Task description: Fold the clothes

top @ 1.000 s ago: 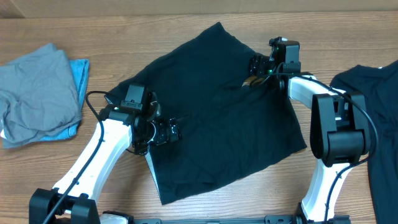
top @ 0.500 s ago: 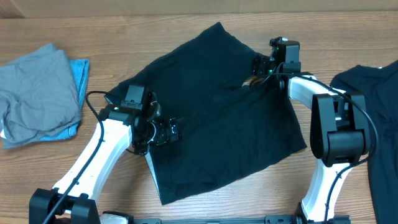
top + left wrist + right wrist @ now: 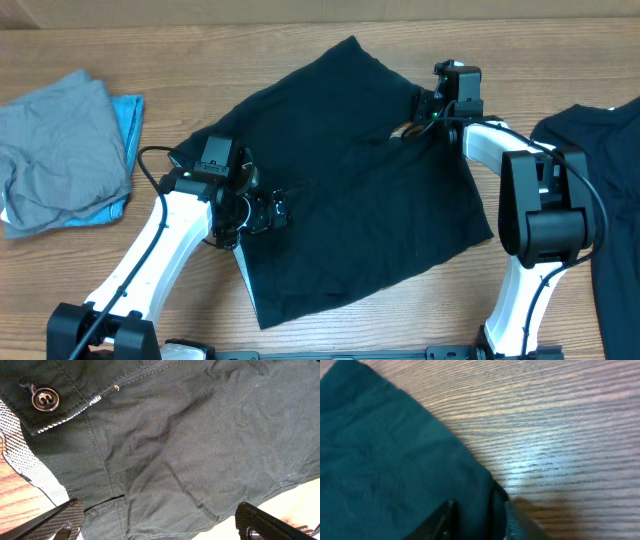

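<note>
Right gripper closing on black pants edge, seemingly nudged rightward; left gripper spread, unmoved

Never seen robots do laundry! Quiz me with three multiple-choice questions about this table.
1. Where does the grey and blue pile lie? A) at the left end of the table B) at the right end C) in a gripper
2. How many buttons show on the black pants in the left wrist view? A) none B) one C) three
3. The left gripper is: A) open B) shut on cloth C) out of view
Answers: 1A, it lies far left on wood; 2B, a single button shows; 3A, its fingers stand wide apart.
</note>
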Available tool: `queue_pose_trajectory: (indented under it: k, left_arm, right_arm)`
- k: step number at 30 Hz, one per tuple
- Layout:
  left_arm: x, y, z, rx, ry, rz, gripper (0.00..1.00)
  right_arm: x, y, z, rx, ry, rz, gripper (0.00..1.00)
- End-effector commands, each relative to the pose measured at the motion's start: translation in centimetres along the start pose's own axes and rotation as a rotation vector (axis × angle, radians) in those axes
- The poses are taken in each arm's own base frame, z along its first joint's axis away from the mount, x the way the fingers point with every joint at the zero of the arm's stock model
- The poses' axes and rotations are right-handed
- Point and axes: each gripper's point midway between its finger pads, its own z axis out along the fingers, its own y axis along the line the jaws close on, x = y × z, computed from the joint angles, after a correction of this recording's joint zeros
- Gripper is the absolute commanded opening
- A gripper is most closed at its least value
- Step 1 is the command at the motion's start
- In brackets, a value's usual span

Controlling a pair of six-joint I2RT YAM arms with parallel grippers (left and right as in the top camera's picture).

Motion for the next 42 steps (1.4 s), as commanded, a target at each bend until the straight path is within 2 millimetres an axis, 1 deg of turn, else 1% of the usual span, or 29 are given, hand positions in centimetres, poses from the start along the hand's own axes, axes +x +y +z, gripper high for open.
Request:
queue_pose_trajectory:
  k: [1, 2, 6, 9, 13, 20, 23, 29, 33, 34, 36, 39, 42]
  left_arm:
    - [-0.6, -0.1, -0.4, 0.0, -0.023, -0.01, 1.0]
    - [-0.6, -0.1, -0.4, 0.0, -0.023, -0.01, 1.0]
    - [-0.6, -0.1, -0.4, 0.0, -0.023, -0.01, 1.0]
    - [-0.6, -0.1, -0.4, 0.0, -0.023, -0.01, 1.0]
    - [-0.6, -0.1, -0.4, 0.0, -0.023, -0.01, 1.0]
    - [-0.6, -0.1, -0.4, 0.0, -0.023, -0.01, 1.0]
    - [-0.6, -0.1, -0.4, 0.0, -0.023, -0.01, 1.0]
    - [-0.6, -0.1, -0.4, 0.0, -0.023, -0.01, 1.0]
    - [-0.6, -0.1, -0.4, 0.0, -0.023, -0.01, 1.0]
    - [-0.6, -0.1, -0.4, 0.0, -0.023, -0.01, 1.0]
    - [-0.6, -0.1, -0.4, 0.0, -0.023, -0.01, 1.0]
    - [-0.6, -0.1, -0.4, 0.0, -0.023, -0.01, 1.0]
    - [-0.6, -0.1, -0.4, 0.0, -0.023, -0.01, 1.0]
  right_arm:
    - [-1.0, -0.1, 0.3, 0.012, -0.025, -0.006, 0.27]
    - [-1.0, -0.1, 0.3, 0.012, -0.025, -0.006, 0.26]
    - [-1.0, -0.2, 0.3, 0.018, -0.027, -0.006, 0.13]
    - [-1.1, -0.4, 0.2, 0.03, -0.03, -0.005, 0.06]
    - [-1.2, -0.8, 0.2, 0.049, -0.036, 0.008, 0.04]
    - [-1.4, -1.5, 0.2, 0.086, -0.05, 0.036, 0.04]
    - [-1.5, -2.7, 0.0, 0.134, -0.058, 0.093, 0.04]
    - [-1.4, -4.7, -0.3, 0.173, -0.053, 0.191, 0.04]
    - [-1.1, -6.8, -0.7, 0.224, -0.046, 0.295, 0.04]
    - [-0.9, -7.8, -1.0, 0.258, -0.044, 0.331, 0.04]
    - [-0.8, -8.9, -1.5, 0.299, -0.044, 0.365, 0.04]
    - [-1.0, -10.0, -2.7, 0.353, -0.048, 0.38, 0.04]
    - [-1.3, -11.3, -4.3, 0.447, -0.069, 0.394, 0.04]
